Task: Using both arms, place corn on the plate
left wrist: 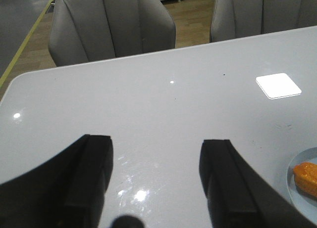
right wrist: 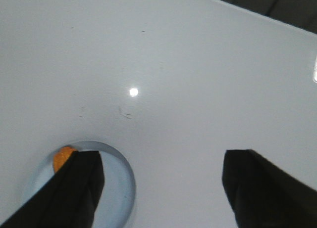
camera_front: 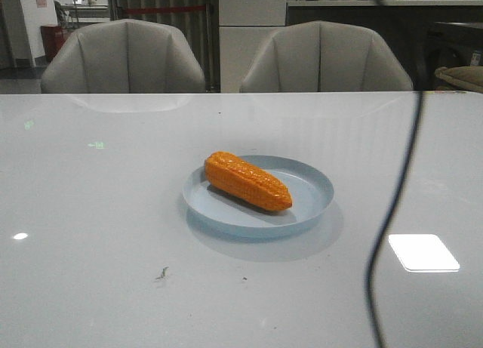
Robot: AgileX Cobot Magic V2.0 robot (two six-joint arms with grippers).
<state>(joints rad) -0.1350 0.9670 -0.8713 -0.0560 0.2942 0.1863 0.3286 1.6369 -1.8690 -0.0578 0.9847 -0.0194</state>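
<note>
Lying diagonally, corn (camera_front: pixel 247 181) rests inside the plate (camera_front: pixel 313 186).

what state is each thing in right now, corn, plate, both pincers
corn: lying on its side on the plate, nothing holding it
plate: flat on the table, holding the corn
left pincer: open, empty, above bare table beside the plate
right pincer: open, empty, above the table by the plate
black cable: hanging loose in front of the table

You are looking at one corn (camera_front: pixel 247 181) lying on one plate (camera_front: pixel 313 186). Two chairs (camera_front: pixel 124 56) are standing behind one table (camera_front: pixel 90 235). One cable (camera_front: pixel 392 197) is hanging.
</note>
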